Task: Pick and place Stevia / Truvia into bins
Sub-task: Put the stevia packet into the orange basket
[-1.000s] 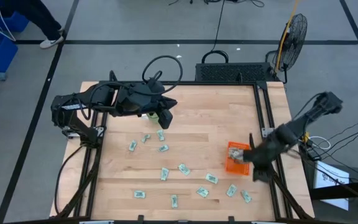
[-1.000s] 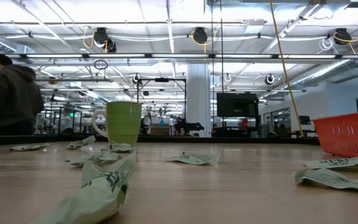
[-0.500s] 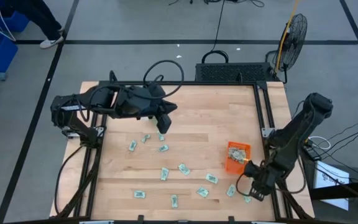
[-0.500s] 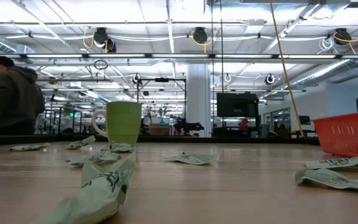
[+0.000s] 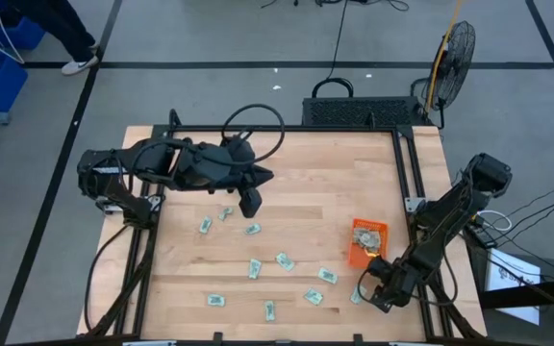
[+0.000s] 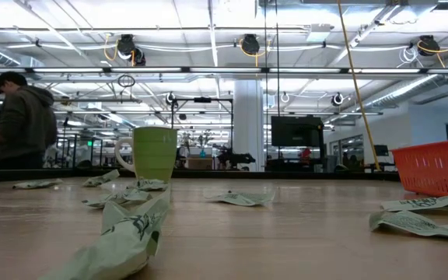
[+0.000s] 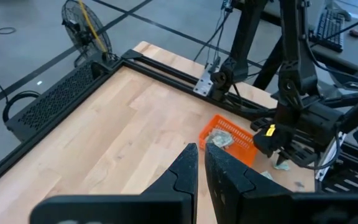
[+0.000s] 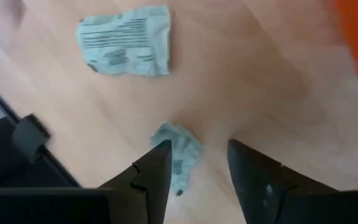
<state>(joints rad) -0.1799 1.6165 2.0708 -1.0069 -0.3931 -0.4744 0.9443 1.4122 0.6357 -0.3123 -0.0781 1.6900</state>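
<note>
Several small pale green Stevia / Truvia packets [image 5: 285, 260] lie scattered flat on the wooden table. The orange bin [image 5: 366, 242] stands at the right with crumpled packets inside. My right gripper [image 5: 373, 293] is low over the table's near right corner, open and pointing steeply down. In its wrist view a crumpled packet [image 8: 180, 152] lies just past one fingertip [image 8: 162, 149], and a flat packet [image 8: 126, 40] lies farther off. I cannot tell whether the finger touches the crumpled one. My left gripper [image 5: 250, 202] hangs high over the far left, shut and holding nothing.
A green cup [image 6: 154, 153] stands on the table, hidden under my left arm in the high view. Black frame rails [image 5: 419, 279] run close beside my right gripper along the table's right edge. A person [image 6: 18, 120] stands in the room beyond the table.
My right gripper has left the place over the orange bin. It has swung toward the table's near edge, sunk close to the tabletop at the near right corner, and rolled about its wrist.
</note>
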